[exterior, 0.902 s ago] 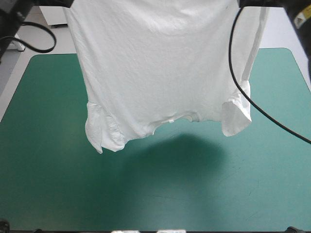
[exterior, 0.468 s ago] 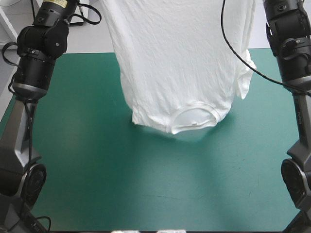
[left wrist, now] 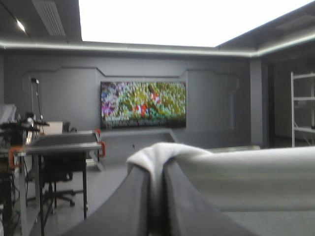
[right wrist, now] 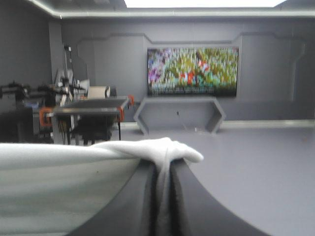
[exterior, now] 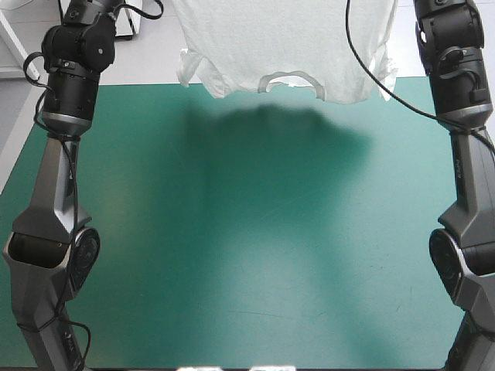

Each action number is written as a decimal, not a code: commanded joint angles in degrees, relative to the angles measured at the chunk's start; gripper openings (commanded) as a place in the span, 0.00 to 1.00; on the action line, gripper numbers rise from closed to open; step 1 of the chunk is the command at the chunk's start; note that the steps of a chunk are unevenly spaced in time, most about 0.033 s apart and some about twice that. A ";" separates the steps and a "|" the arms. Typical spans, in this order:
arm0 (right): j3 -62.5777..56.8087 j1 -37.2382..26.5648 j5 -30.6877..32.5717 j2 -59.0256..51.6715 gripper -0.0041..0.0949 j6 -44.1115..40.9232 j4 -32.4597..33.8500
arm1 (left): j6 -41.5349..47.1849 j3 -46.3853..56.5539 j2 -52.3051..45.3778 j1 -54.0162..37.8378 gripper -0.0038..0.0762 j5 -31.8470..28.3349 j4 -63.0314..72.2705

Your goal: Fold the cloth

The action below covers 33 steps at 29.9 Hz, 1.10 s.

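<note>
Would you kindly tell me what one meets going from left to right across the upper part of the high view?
the left arm → the T-shirt, hanging lifted → the right arm

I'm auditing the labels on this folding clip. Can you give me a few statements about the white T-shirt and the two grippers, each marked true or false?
1. The white short-sleeved T-shirt hangs lifted between the two arms, not spread on the teal-green table cover. True.
2. The left gripper is open and empty. False: its black fingers are shut on a bunch of the T-shirt.
3. The right gripper pinches white cloth. True.
4. The T-shirt's neck opening is at the top, by the grippers. False: it hangs at the lower edge.
</note>
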<state>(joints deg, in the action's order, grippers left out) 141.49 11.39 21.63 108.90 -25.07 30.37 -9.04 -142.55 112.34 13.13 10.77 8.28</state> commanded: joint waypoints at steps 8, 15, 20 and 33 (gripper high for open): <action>0.91 -1.01 19.77 8.77 0.02 9.18 -11.27 | 0.64 -1.77 8.06 -0.20 0.04 20.08 0.58; -2.45 -5.66 24.97 12.70 0.02 16.24 -24.40 | 4.87 -0.34 10.62 -0.20 0.04 30.43 -2.91; -17.49 -7.37 22.67 7.79 0.03 18.16 -25.93 | 5.73 7.26 7.65 -0.20 0.04 29.97 -5.19; -75.46 -5.49 2.21 -20.90 0.02 16.35 -23.84 | 10.55 63.07 -19.99 2.83 0.04 9.93 -4.79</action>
<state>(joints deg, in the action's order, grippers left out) 70.71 6.33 26.91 95.27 -8.18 4.58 0.00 -86.98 101.40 15.24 26.52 4.38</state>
